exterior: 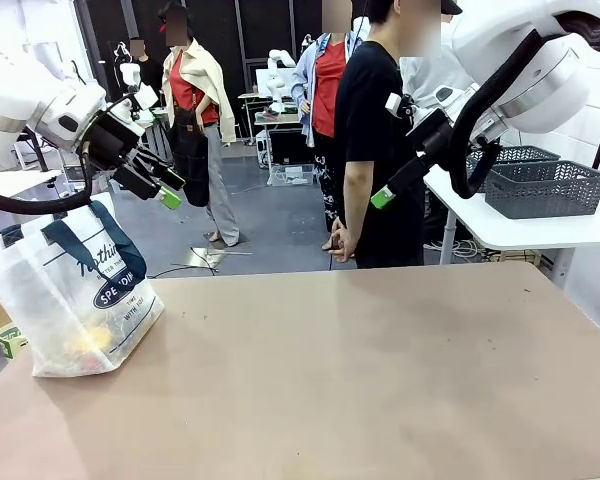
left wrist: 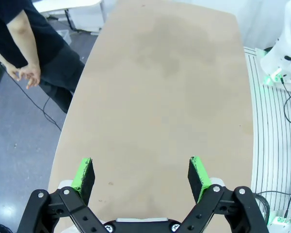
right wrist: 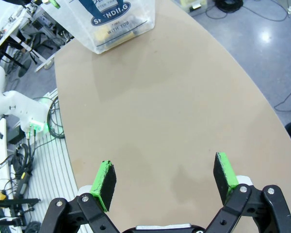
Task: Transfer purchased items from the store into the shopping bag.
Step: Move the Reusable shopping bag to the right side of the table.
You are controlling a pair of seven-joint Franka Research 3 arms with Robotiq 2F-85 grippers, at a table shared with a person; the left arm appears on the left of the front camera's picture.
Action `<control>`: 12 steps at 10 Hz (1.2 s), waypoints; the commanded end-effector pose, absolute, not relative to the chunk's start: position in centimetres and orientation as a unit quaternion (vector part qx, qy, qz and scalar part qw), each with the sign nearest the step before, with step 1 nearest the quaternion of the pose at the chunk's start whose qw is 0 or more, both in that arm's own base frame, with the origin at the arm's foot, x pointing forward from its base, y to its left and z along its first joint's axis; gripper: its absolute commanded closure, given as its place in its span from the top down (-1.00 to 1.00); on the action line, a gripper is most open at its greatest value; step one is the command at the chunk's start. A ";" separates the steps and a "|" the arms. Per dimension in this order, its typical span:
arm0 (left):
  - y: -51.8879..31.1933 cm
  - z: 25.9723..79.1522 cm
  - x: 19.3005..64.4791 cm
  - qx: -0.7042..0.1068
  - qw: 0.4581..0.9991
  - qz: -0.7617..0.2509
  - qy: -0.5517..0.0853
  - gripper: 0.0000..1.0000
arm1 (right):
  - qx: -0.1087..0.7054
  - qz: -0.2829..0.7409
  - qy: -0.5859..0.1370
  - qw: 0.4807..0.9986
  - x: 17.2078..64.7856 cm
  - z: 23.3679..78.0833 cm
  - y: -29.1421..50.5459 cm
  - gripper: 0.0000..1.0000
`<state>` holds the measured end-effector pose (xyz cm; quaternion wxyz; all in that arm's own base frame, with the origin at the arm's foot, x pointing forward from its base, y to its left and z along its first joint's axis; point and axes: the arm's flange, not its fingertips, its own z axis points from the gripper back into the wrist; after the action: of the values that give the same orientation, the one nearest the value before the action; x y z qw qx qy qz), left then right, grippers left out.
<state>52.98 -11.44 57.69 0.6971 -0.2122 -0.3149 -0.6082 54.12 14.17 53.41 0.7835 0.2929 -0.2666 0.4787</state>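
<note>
Both arms hang raised above the worktop [exterior: 380,380], the left pincer [left wrist: 141,175] and right pincer [right wrist: 166,180] each spread apart and empty, while the shopping bag [exterior: 75,290] stands upright at the worktop's left end, yellow packaged goods [exterior: 92,342] inside.

This is a robot lab: behind the brown table [exterior: 380,370] stand white workbenches [exterior: 540,228] with grey baskets [exterior: 546,187], floor cables [exterior: 180,268], and onlookers [exterior: 372,130].
</note>
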 end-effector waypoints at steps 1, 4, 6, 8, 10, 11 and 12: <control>-11.4 57.7 52.9 -0.213 0.695 -0.609 -0.318 1.00 | 0.296 0.477 -0.265 0.784 53.9 53.3 14.1 1.00; -11.4 57.7 52.9 -0.213 0.695 -0.609 -0.318 1.00 | 0.296 0.477 -0.265 0.784 53.9 53.3 14.1 1.00; -11.4 57.7 52.9 -0.213 0.695 -0.609 -0.318 1.00 | 0.296 0.477 -0.265 0.784 53.9 53.3 14.1 1.00; -11.4 57.7 52.9 -0.213 0.695 -0.609 -0.318 1.00 | 0.296 0.477 -0.265 0.784 53.9 53.3 14.1 1.00; -11.4 57.7 52.9 -0.213 0.695 -0.609 -0.318 1.00 | 0.296 0.477 -0.265 0.784 53.9 53.3 14.1 1.00; -11.4 57.7 52.9 -0.213 0.695 -0.609 -0.318 1.00 | 0.296 0.477 -0.265 0.784 53.9 53.3 14.1 1.00; -11.4 57.7 52.9 -0.213 0.695 -0.609 -0.318 1.00 | 0.296 0.477 -0.265 0.784 53.9 53.3 14.1 1.00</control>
<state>52.98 -11.45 57.69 0.6971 -0.2121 -0.3148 -0.6083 54.12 14.17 53.41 0.7835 0.2929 -0.2666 0.4787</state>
